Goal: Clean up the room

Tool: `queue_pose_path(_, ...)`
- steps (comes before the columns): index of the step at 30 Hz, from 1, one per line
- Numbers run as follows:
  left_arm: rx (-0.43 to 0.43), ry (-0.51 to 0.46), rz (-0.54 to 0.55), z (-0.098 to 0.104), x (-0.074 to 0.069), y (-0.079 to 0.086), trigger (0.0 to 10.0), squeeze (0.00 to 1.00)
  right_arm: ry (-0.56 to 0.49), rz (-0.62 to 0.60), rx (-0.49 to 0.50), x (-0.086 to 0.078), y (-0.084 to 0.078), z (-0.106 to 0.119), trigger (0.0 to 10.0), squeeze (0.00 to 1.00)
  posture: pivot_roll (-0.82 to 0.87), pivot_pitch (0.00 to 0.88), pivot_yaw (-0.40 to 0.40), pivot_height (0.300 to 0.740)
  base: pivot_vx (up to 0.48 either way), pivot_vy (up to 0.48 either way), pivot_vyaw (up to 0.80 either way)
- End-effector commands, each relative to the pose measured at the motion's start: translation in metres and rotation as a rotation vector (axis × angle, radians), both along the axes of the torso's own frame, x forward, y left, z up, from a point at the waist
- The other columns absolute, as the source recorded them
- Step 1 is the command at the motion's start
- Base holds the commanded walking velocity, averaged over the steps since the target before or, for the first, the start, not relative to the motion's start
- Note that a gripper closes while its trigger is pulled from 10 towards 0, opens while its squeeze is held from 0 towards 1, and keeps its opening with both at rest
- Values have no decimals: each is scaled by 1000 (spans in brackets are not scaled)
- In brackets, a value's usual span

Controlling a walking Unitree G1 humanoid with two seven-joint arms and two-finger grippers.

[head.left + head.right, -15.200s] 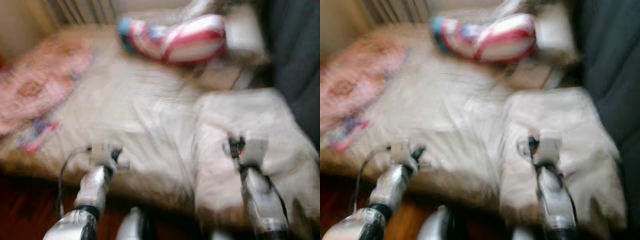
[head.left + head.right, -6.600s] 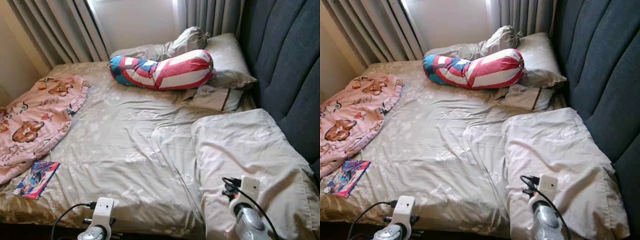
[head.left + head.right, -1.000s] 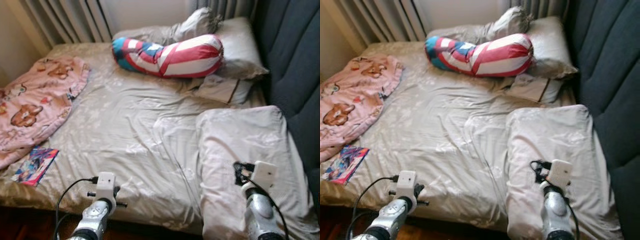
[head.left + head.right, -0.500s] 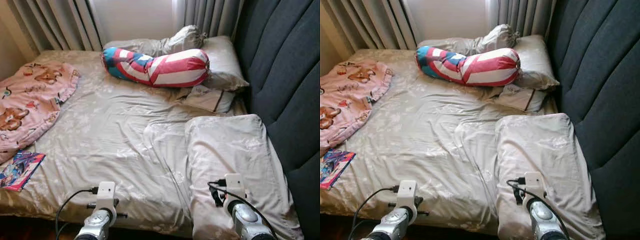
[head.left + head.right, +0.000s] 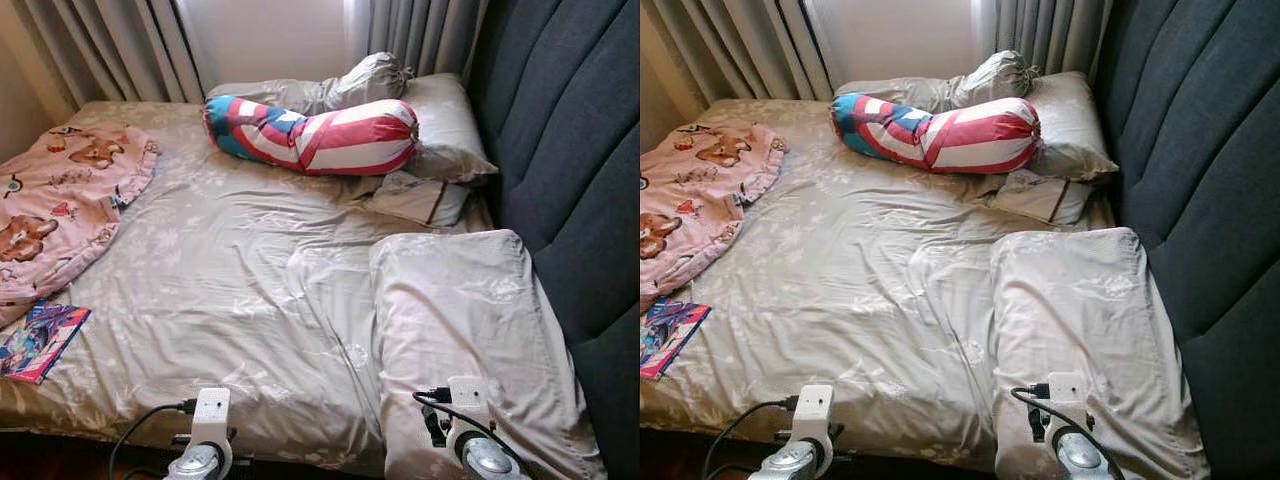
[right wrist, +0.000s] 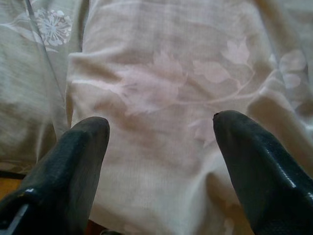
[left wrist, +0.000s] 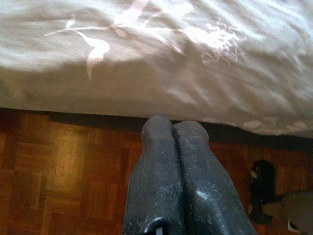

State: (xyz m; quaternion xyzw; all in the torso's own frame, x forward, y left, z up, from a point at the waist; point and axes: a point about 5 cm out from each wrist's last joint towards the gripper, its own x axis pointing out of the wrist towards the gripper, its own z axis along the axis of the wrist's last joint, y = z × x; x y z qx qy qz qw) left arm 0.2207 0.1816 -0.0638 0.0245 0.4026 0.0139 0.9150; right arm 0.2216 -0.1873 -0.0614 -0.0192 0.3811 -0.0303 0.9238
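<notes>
Pillow (image 5: 465, 335) lengthwise along headboard (image 5: 570, 170), right end effector (image 6: 159, 142) wide above; left end effector (image 7: 175, 132) closed.

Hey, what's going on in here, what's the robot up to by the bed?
The robot stands at the edge of an untidy bed. Its right gripper is open, poised over the near pillow, holding nothing. Its left gripper is shut and empty, low beside the mattress above the wooden floor. On the bed lie a pink blanket, a colourful book, a striped bolster and more pillows by the headboard.
</notes>
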Motion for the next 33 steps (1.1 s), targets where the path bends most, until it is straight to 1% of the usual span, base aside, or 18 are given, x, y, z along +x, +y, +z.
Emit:
queue_pose_path(1, 13, 37, 7, -5, -8, 2, 10000, 0, 6, -8, 15, -3, 1, -2, 10000, 0, -56, 0, 0, 740, 0, 0, 0)
queue_pose_path(3, -1, 38, 31, -5, -9, 2, 10000, 0, 9, -25, 15, -5, -1, -3, 10000, 0, -56, 0, -1, 740, 0, 0, 0)
queue_pose_path(5, 9, 36, 34, -5, -9, 3, 10000, 0, 13, -31, 14, -7, -2, -4, 10000, 0, -56, 0, -1, 740, 0, 0, 0)
queue_pose_path(6, 19, 30, 25, -5, -8, 3, 10000, 694, 20, -29, 13, -9, -2, -5, 10000, 0, -55, 0, -2, 740, 0, 0, 0)
queue_pose_path(7, 26, 25, 22, -4, -7, 3, 10000, 1000, 22, -27, 13, -9, -3, -5, 10000, 0, -55, 0, -3, 740, 0, 0, 0)
queue_pose_path(9, 30, -6, 46, -1, -3, 6, 10000, 1000, 29, -21, 8, -11, -3, -6, 10000, 0, -55, 0, -4, 740, 0, 0, 0)
queue_pose_path(10, 2, -54, 99, 5, 4, 9, 10000, 1000, 34, -25, 8, -13, -5, -7, 10000, 0, -54, 0, -7, 740, 0, 0, 0)
queue_pose_path(11, 2, -54, 99, 5, 4, 9, 10000, 1000, 34, -25, 8, -13, -5, -7, 10000, 0, -54, 0, -7, 740, 0, 0, 0)
queue_pose_path(13, -21, -88, 131, 9, 10, 10, 10000, 1000, 36, -27, 8, -13, -5, -7, 10000, 0, -54, 0, -7, 740, 0, 0, 0)
queue_pose_path(15, -52, -131, 152, 16, 20, 11, 10000, 1000, 45, -28, 6, -13, -6, -7, 10000, 0, -43, 0, -13, 740, 0, 0, 0)
queue_pose_path(18, -60, -135, 153, 18, 23, 10, 10000, 1000, 52, -24, 6, -13, -5, -7, 10000, 0, -44, 0, -13, 740, 0, 0, 0)
queue_pose_path(21, -60, -125, 150, 16, 21, 9, 10000, 1000, 57, -20, 7, -13, -2, -8, 10000, 0, -48, 0, -12, 740, 0, 0, 0)
queue_pose_path(24, -33, -66, 123, 8, 10, 9, 10000, 1000, 60, -22, 8, -13, -1, -9, 10000, 0, -52, 0, -9, 740, 0, 0, 0)
queue_pose_path(25, -26, -55, 117, 7, 8, 10, 10000, 451, 60, -22, 8, -13, -1, -9, 10000, 0, -52, 0, -8, 740, 0, 0, 0)
queue_pose_path(26, -26, -55, 117, 7, 8, 10, 10000, 451, 60, -22, 8, -13, -1, -9, 10000, 0, -52, 0, -8, 740, 0, 0, 0)
queue_pose_path(27, -32, -40, 109, 4, 4, 9, 10000, 0, 62, -22, 7, -13, -1, -9, 10000, 0, -52, 0, -7, 740, 0, 0, 0)
queue_pose_path(30, -5, -25, 86, 2, 0, 11, 10000, 0, 59, -18, 9, -12, 0, -8, 10000, 0, -52, 0, 3, 740, 0, 0, 0)
queue_pose_path(33, -3, -19, 70, 0, -2, 10, 10000, 0, 53, 8, -5, -9, 2, -6, 10000, 0, -48, 0, 10, 740, 0, 0, 0)
